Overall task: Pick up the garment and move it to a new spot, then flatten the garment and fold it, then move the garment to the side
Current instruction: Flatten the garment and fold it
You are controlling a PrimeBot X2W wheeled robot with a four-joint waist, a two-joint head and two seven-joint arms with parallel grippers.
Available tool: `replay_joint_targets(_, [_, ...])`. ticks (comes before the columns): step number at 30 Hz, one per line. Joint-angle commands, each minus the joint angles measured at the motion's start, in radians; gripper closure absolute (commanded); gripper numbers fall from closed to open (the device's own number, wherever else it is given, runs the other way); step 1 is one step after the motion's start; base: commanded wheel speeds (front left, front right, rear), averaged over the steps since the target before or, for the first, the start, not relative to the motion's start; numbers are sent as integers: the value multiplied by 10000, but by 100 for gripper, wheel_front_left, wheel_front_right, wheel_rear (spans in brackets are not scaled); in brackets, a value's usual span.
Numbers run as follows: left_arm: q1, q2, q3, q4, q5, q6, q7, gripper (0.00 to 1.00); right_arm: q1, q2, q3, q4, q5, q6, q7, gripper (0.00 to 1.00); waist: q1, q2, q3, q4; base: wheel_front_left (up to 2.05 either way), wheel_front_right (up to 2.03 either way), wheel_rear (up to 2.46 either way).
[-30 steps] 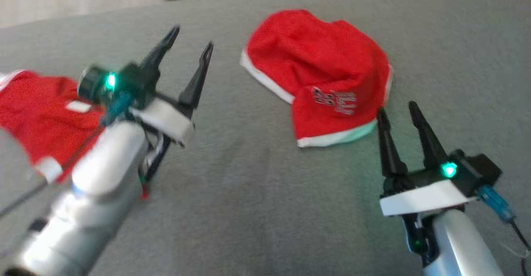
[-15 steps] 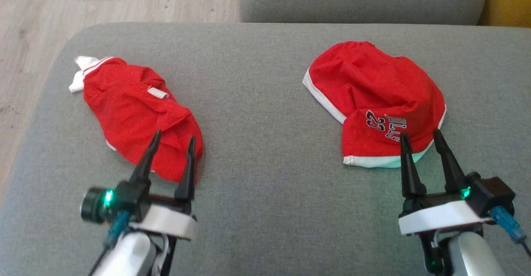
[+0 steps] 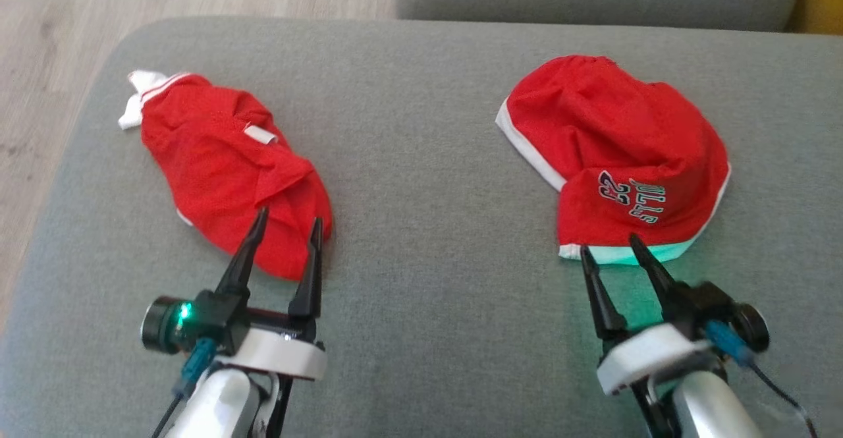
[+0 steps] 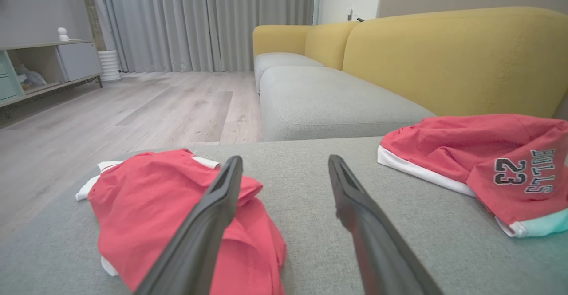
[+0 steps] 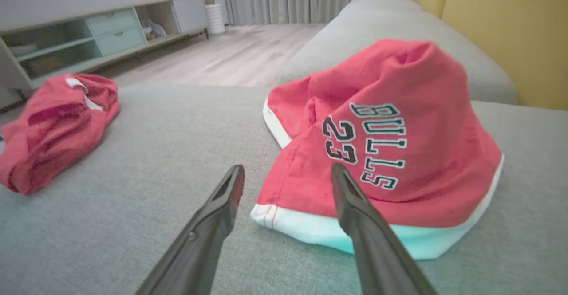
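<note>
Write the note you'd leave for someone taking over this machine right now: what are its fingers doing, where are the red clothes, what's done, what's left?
Left gripper: open, empty, fingers at the near edge of the plain red garment.
Right gripper: open, empty, fingers at the white hem of the BULLS 23 garment.
Both garments lie crumpled, well apart, on the grey cushion.
Done: nothing visible; no grasp made.
Left: pick up, move, flatten, fold, set aside.
</note>
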Motion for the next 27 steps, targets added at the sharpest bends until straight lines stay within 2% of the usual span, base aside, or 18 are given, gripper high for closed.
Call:
replay_joint_targets(1, [-580, -14, 516, -256, 212, -120, -64, 0, -772, -45, 283, 72, -466, -7, 307, 0, 0, 0, 171, 140, 0, 0, 0])
replay_joint_targets(10, [-794, -605, 961, -187, 617, -814, -64, 0, -1601, -45, -13, 1551, -1463, -7, 1753, 0, 0, 0, 751, 714, 0, 0, 0])
replay_joint_targets(14, [-801, -804, 1151, -99, 768, -1083, -64, 0, -1653, -45, -190, 2083, -1532, -7, 2578, 0, 0, 0, 771, 872, 0, 0, 0])
replay_joint_targets(15, [-792, -832, 1215, -75, 811, -1125, -64, 0, -1670, -45, -200, 2136, -1539, -7, 2678, 5, 0, 0, 754, 885, 0, 0, 0])
replay_joint_targets(16, [-781, -855, 1280, -48, 854, -1164, -64, 0, -1683, -45, -203, 2163, -1529, -7, 2733, 23, 0, 0, 721, 888, 0, 0, 0])
replay_joint_targets(17, [-762, -878, 1349, -23, 898, -1192, -64, 0, -1692, -45, -223, 2182, -1434, -7, 2761, 93, 0, 0, 678, 876, 0, 0, 0])
replay_joint_targets(18, [-738, -904, 1413, 0, 939, -1218, -64, 0, -1701, -45, -233, 2187, -1306, -7, 2746, 100, 0, 0, 616, 860, 0, 0, 0])
replay_joint_targets(27, [-556, -1113, 1694, 159, 1301, -1504, -64, 0, -2048, -45, 298, 1525, -140, -7, 1774, 100, 0, 0, 45, 538, 0, 0, 0])
